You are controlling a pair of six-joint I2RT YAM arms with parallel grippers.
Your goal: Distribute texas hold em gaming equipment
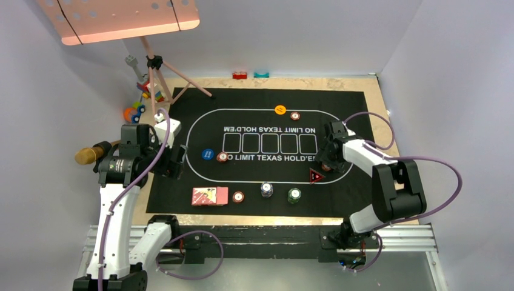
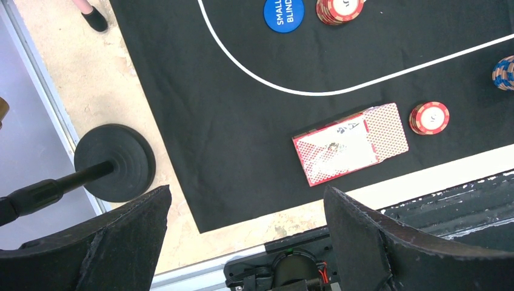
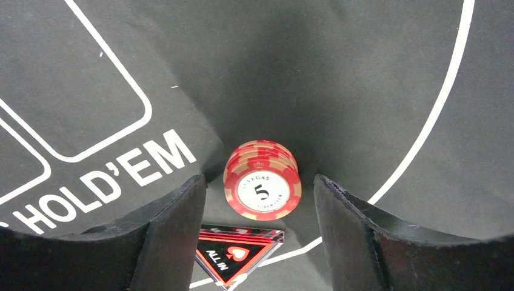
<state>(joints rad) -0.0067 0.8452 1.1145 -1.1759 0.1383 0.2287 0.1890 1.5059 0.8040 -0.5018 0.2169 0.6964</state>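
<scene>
Right gripper (image 3: 262, 200) released, pads straddling but clear of red chip stack (image 3: 262, 179); triangular marker (image 3: 237, 253) just at its 6 o'clock. Left gripper (image 2: 245, 236) spread wide, grasping nothing, above mat's (image 2: 242, 139) left edge; card deck (image 2: 350, 143) at 1 o'clock, bare felt between.

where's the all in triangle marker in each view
Top external: the triangle marker sits right of centre on the black mat, by the right arm's fingers.
Left wrist: not in it.
Right wrist: bottom centre, between the fingers, just below the red chip stack.
Shared landmark: the white oval line printed on the mat, seen in all three views.
</scene>
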